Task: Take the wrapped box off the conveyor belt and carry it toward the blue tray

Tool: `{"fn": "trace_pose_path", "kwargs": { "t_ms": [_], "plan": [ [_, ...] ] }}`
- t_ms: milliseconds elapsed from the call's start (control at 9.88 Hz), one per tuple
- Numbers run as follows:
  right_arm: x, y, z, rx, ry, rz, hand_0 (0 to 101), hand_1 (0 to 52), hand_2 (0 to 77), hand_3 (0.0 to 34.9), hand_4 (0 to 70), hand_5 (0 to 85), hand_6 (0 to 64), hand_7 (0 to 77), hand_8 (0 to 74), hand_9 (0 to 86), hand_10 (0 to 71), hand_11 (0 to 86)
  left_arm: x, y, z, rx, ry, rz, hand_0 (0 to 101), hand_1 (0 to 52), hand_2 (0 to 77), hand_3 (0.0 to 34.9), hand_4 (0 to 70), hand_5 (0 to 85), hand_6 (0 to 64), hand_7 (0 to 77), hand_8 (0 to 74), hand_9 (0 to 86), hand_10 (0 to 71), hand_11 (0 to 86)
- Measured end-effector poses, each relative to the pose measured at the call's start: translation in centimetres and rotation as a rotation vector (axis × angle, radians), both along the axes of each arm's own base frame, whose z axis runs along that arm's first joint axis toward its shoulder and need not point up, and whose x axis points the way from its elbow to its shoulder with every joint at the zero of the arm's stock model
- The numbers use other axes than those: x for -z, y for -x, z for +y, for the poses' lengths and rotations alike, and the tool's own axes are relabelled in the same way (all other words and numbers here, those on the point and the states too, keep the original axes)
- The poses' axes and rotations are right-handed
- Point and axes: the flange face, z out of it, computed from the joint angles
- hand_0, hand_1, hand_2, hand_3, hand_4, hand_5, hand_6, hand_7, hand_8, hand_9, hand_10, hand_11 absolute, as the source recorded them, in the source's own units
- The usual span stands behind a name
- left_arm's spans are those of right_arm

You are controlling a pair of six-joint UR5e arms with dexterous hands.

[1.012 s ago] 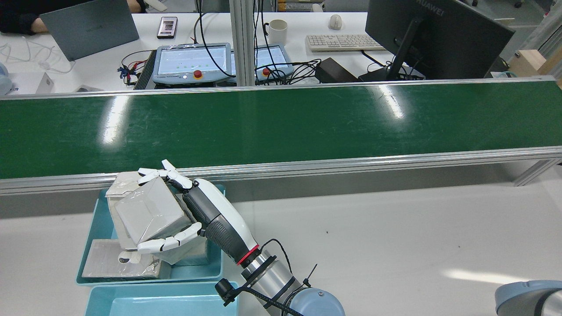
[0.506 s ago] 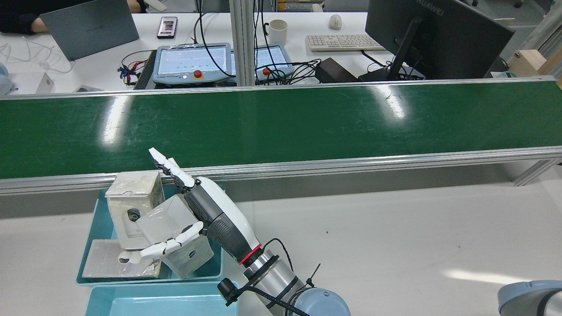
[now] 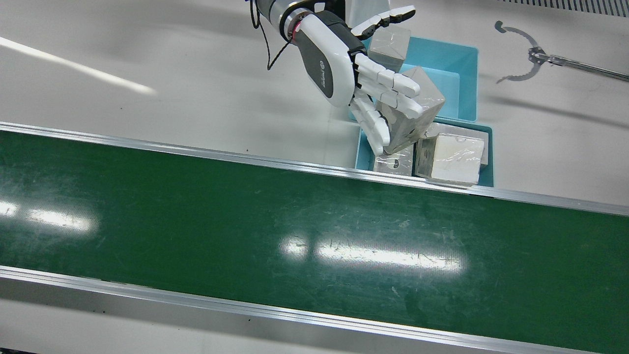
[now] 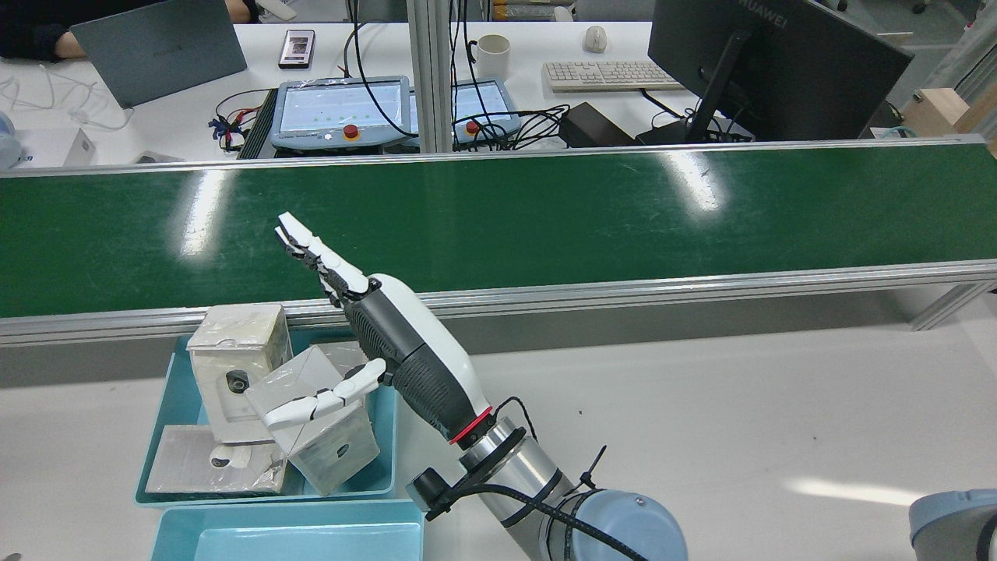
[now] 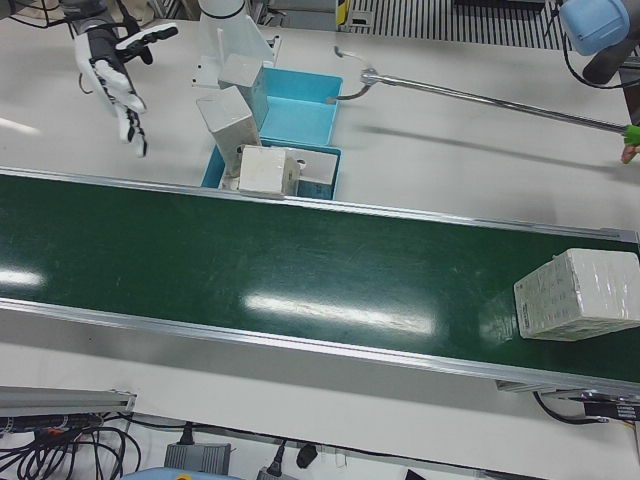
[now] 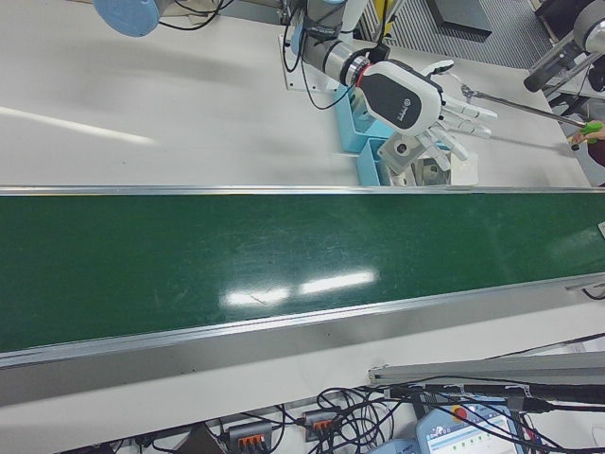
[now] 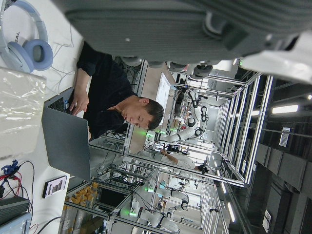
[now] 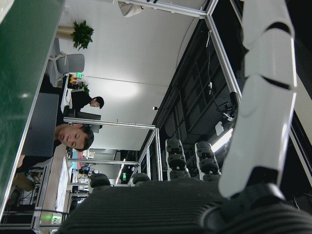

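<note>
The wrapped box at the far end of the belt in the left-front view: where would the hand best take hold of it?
Probably from above, gripping two opposite upright sides. The wrapped box sits flat on the belt with its broad top facing up and nothing beside it. Fingers could drop down one side and the thumb down the other. Its plastic wrap looks slick, so flat faces should hold better than corners.

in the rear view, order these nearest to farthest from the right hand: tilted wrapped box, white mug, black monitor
1. tilted wrapped box, in the blue tray, just below the open right hand.
2. white mug, on the desk beyond the belt, up and slightly right.
3. black monitor, far upper right.
</note>
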Motion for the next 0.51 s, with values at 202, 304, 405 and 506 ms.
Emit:
{"fn": "trace_pose_path", "kwargs": {
  "t_ms": [202, 304, 405, 506],
  "plan": [
    [-1.2, -6.9, -5.3, -0.050, 0.016, 0.098, 47, 17.5, 16.4, 20.1, 7.1, 9.8, 1.6, 8.2, 0.0, 1.6, 0.5, 1.6, 0.0, 0.0, 0.0, 0.000, 0.000, 0.000, 0, 0.0, 0.5, 0.0, 0.0, 1.1, 0.0, 0.0, 0.0, 0.0, 0.5, 0.0],
    [-2.3, -10.2, -8.5, -0.063, 0.037, 0.134, 47, 17.5, 16.4, 20.1, 7.1, 9.8, 1.6, 8.2, 0.0, 1.6, 0.5, 1.6, 0.0, 0.0, 0.0, 0.000, 0.000, 0.000, 0, 0.0, 1.1, 0.0, 0.0, 1.1, 0.0, 0.5, 0.0, 0.0, 0.5, 0.0],
    [-3.6, -13.2, -11.5, -0.071, 0.065, 0.160, 49, 16.9, 16.4, 19.5, 7.1, 9.8, 1.6, 6.0, 0.0, 1.6, 0.0, 1.1, 0.0, 0.0, 0.0, 0.000, 0.000, 0.000, 0, 0.0, 1.1, 0.0, 0.0, 1.1, 0.0, 0.5, 0.0, 0.0, 0.5, 0.0],
    [-5.5, -16.0, -14.2, -0.074, 0.099, 0.181, 49, 17.5, 15.3, 20.3, 5.4, 4.4, 0.5, 1.1, 0.0, 1.1, 0.0, 1.1, 0.0, 0.0, 0.0, 0.000, 0.000, 0.000, 0, 0.0, 0.5, 0.0, 0.0, 1.1, 0.0, 0.0, 0.0, 0.0, 0.5, 0.0]
  ]
}}
